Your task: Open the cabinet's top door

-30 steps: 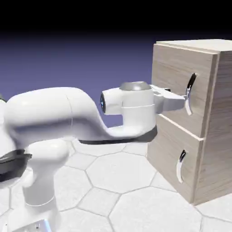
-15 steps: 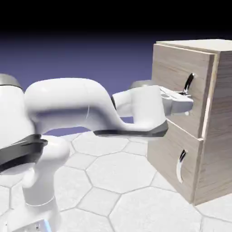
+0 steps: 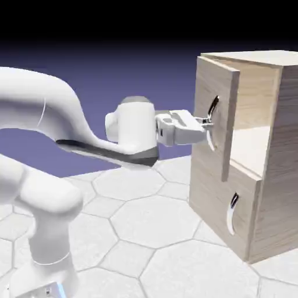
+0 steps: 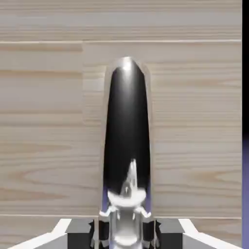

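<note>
Gripper (image 3: 205, 122) was clamped on the top door's (image 3: 216, 116) handle (image 3: 213, 108), mid-pull, door seemingly about half open. Next move probably called for drawing further along the hinge arc.

We see a computer-rendered test scene, not a real room. A smooth white floor (image 3: 145, 227) patterned with large tiles meets a plain blue-violet backdrop (image 3: 116, 75) fading to black above. Flat lighting and a textured wood-grain cabinet (image 3: 279, 174) give away the simulation.
</note>
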Available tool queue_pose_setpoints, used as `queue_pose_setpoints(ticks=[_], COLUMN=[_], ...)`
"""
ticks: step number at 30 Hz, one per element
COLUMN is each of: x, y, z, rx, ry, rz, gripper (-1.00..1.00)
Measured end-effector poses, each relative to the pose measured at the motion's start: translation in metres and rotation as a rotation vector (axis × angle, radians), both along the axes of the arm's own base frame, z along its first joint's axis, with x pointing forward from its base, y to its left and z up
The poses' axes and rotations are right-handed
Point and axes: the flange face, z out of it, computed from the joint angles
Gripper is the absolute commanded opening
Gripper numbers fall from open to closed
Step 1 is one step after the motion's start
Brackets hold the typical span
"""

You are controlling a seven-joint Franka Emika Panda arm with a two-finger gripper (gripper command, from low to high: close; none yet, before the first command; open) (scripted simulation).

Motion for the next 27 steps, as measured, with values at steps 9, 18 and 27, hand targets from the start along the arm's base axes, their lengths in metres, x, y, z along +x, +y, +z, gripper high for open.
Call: queue_pose_setpoints(ticks=[9,18,27], x=[-0.030,-0.052,-0.078], y=[0.033,0.064,0.113], z=[0.000,0.000,0.000], rx=[0.000,0.002,0.002], ry=[0.000,-0.001,-0.001], rz=[-0.128,-0.240,-0.401], gripper=[-1.00,-1.00,-1.00])
